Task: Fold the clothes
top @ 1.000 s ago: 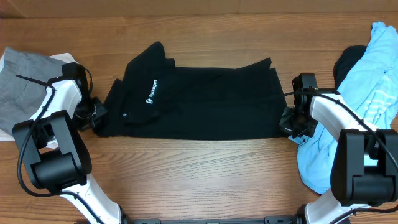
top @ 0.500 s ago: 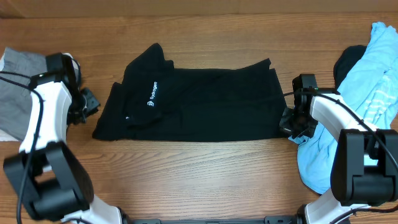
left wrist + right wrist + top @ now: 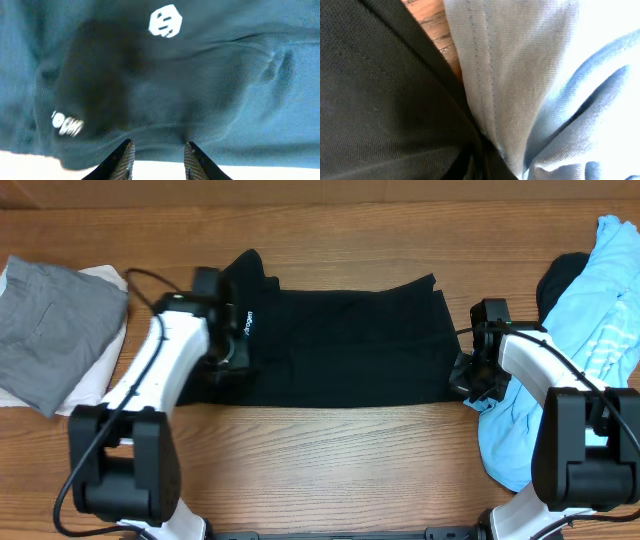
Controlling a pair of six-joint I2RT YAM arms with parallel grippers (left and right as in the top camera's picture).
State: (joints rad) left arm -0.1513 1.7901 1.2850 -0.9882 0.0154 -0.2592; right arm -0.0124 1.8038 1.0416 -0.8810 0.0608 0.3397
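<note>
Nearest us, bare counter (image 3: 330, 470) runs along the front hem of the black shirt (image 3: 340, 350), which lies spread sideways as a long band. At the shirt's right end the right claw (image 3: 466, 376) sits low against the hem, just where it was a second ago. Its wrist view is filled with black knit and pale blue cloth, so we cannot tell whether it is pinched on the fabric. The light blue shirt (image 3: 590, 310) lies heaped just right of the black one, touching it by that claw. The change is at the other end. The left claw (image 3: 155, 160), beyond the shirt's left end a moment ago, has swung in and now hangs over the shirt's left part. Its fingers are parted with nothing between them, beside the white logo lettering (image 3: 247, 322). We judge it is choosing a fresh grip, so the next fold is not yet begun. Well left of the black shirt, a grey garment (image 3: 50, 330) rests on white cloth (image 3: 95, 385).
</note>
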